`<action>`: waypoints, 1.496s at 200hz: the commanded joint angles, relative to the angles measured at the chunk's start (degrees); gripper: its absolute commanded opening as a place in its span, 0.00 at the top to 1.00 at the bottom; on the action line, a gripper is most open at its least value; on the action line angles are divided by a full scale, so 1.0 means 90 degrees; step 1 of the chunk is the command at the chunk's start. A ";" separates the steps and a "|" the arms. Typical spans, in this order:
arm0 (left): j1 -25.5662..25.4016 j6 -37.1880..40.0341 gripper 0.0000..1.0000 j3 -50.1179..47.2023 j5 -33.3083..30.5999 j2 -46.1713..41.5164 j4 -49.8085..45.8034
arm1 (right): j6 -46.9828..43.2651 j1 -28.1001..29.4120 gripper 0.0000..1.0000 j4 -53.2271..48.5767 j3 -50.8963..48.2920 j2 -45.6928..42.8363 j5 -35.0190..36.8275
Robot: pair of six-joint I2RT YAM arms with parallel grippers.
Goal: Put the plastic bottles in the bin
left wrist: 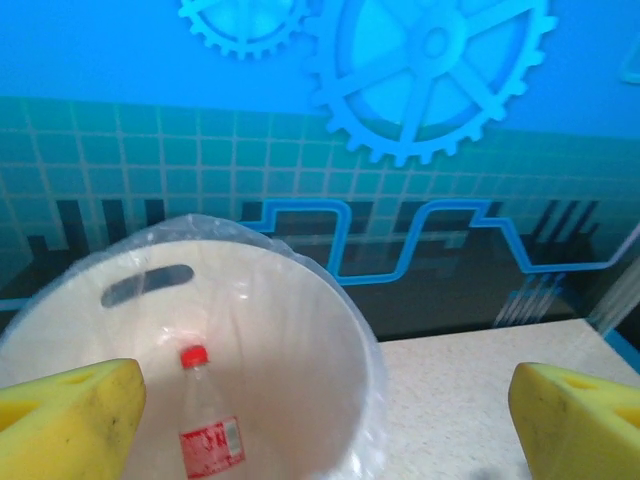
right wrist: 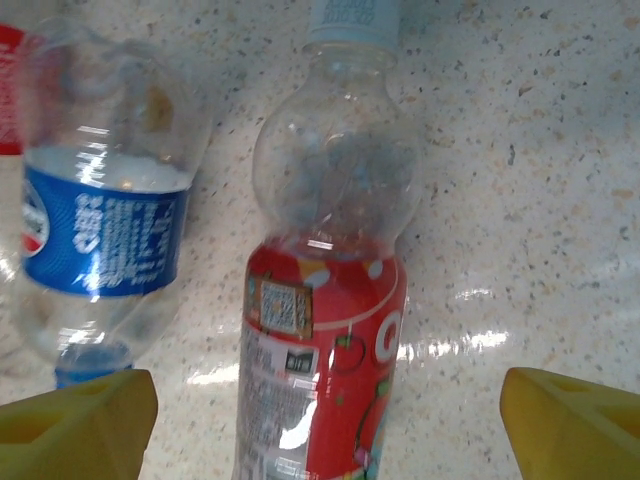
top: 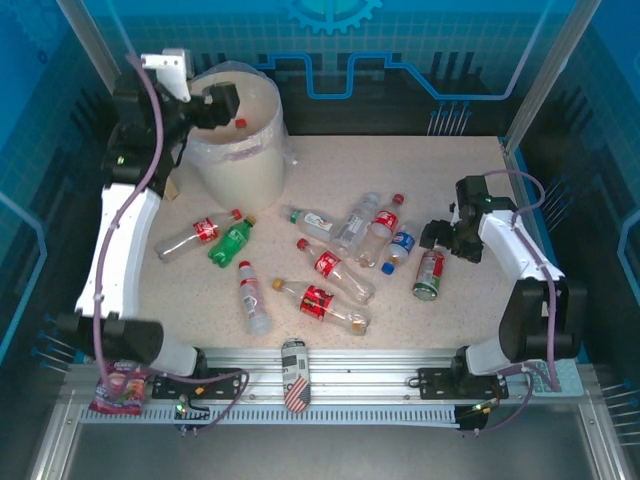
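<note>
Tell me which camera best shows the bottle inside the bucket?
Left wrist view: it looks into the bin at the red-capped bottle, label visible. The top external view catches mainly its red cap. The right wrist view faces other bottles.

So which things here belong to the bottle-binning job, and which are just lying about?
Job: bin; bottle inside it; green bottle; blue-labelled bottle; other clear bottles.
Lying about: patterned can; pink packet.

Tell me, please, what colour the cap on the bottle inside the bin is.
Red; the cap shows best in the left wrist view.
</note>
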 commanded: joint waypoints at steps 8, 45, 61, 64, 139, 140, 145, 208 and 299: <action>-0.0463 -0.0279 0.06 -0.1336 -0.0247 -0.0835 -0.0669 | 0.0170 -0.0099 0.11 0.0491 -0.0168 0.0419 0.0088; -0.1060 -0.0920 0.07 -0.2563 -0.0172 -0.1602 -0.1340 | 0.0138 -0.0099 0.12 0.0748 -0.0235 0.0896 0.0138; -0.1361 -0.1379 0.07 -0.3137 -0.0023 -0.1728 -0.1236 | 0.0165 -0.0097 0.13 0.0878 -0.0262 0.1083 0.0132; -0.1415 -0.1488 0.07 -0.3243 0.0032 -0.1730 -0.1191 | 0.0168 -0.0099 0.13 0.0907 -0.0266 0.1102 0.0139; -0.2654 -0.3031 0.07 -0.4610 0.0376 -0.0824 0.0599 | 0.0175 -0.0099 0.28 0.1260 -0.0355 0.1424 0.0276; -0.2669 -0.3034 0.07 -0.4602 0.0371 -0.0810 0.0606 | 0.0170 -0.0099 0.29 0.1261 -0.0360 0.1410 0.0283; -0.2723 -0.3051 0.07 -0.4573 0.0366 -0.0726 0.0643 | 0.0154 -0.0099 0.31 0.1251 -0.0372 0.1358 0.0311; -0.3045 -0.3155 0.07 -0.3885 0.0998 0.0191 0.1047 | -0.0099 -0.0114 0.41 0.0652 -0.0167 0.0386 0.0330; -0.3397 -0.3195 0.03 -0.3315 0.2697 0.1168 0.1916 | 0.0973 0.0873 0.50 0.1633 0.0558 -0.0514 -0.2614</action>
